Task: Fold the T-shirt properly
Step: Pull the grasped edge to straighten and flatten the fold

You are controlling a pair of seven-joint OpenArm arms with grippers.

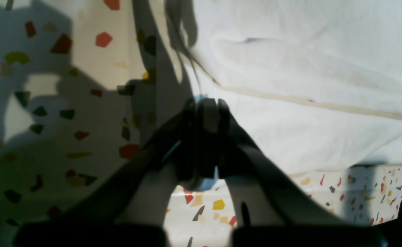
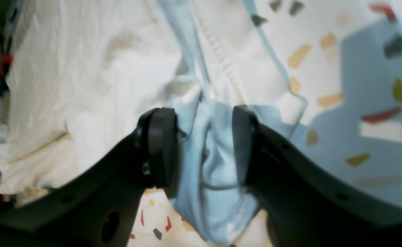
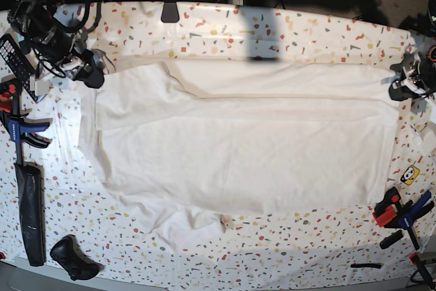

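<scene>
**Inspector A:** The tabletop [image 3: 272,264] is seen whole only in the base view, with the T-shirt [image 3: 238,148] spread flat across its middle. The upper long edge is doubled over toward the centre, and one short sleeve [image 3: 180,226] is left rumpled at the lower edge.

**Inspector B:** Noted. Bare speckled surface is observed along the near side and beyond the far edge of the cloth. Both short ends are crowded: clamps [image 3: 402,212] are set at one corner, and a blue-handled clamp [image 3: 17,127] and a black strap [image 3: 30,212] lie along the opposite side.

**Inspector A:** The right gripper [image 2: 201,147] is shown clearly in its wrist view only. Its jaws are parted by a gap, and a bunched fold of the shirt with a stitched hem lies between the pads [image 2: 161,147], not yet gripped. In the base view that hand is lost among cables.

**Inspector B:** The left gripper [image 1: 206,113] is found with its tips pressed together at the cloth's edge. Whether fabric is caught between them cannot be told; the tips are dark and blurred. In the base view this gripper [image 3: 402,86] is partly cut off at the frame edge.
</scene>
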